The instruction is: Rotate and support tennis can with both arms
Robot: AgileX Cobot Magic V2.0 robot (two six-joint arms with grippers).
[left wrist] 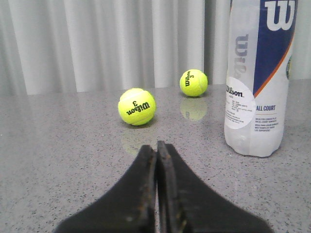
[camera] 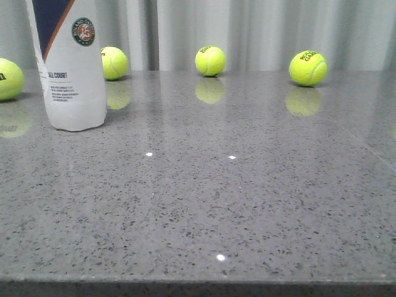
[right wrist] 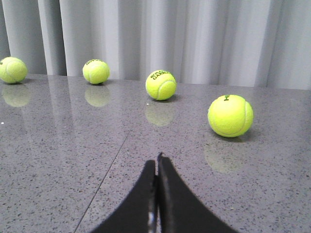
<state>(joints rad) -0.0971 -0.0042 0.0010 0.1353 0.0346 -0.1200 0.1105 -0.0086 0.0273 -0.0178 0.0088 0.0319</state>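
In the left wrist view, the left claw [left wrist: 156, 160] is seen with its two black fingers pressed together, nothing held between them. It is held low over the grey speckled table [left wrist: 58, 160]. In the right wrist view, the right claw [right wrist: 156, 170] is likewise closed on nothing, its tips meeting above the same surface.

The tennis can [camera: 68, 68] is found upright in the front view, at about ten o'clock from the table's near centre (its lid end is cut off by the frame, so the cap cannot be checked). From the left claw it is seen at roughly two o'clock, standing on its base, apart from both claws.

Farther back, four tennis balls are spread along the far edge before a pale curtain [camera: 260, 31]: one at the left border [camera: 9, 78], one just behind the can [camera: 114, 62], one near twelve o'clock [camera: 210, 60] and one at about one o'clock [camera: 308, 68].

The step in hand cannot be settled: an upright, free-standing can with both claws closed and clear fits either a stage ahead of any grasp or one after release. If a grasp is to be made, opened fingers and a level approach to the can's smooth, tall wall would be called for, with the second claw kept ready as a brace, since the can is judged easy to tip.
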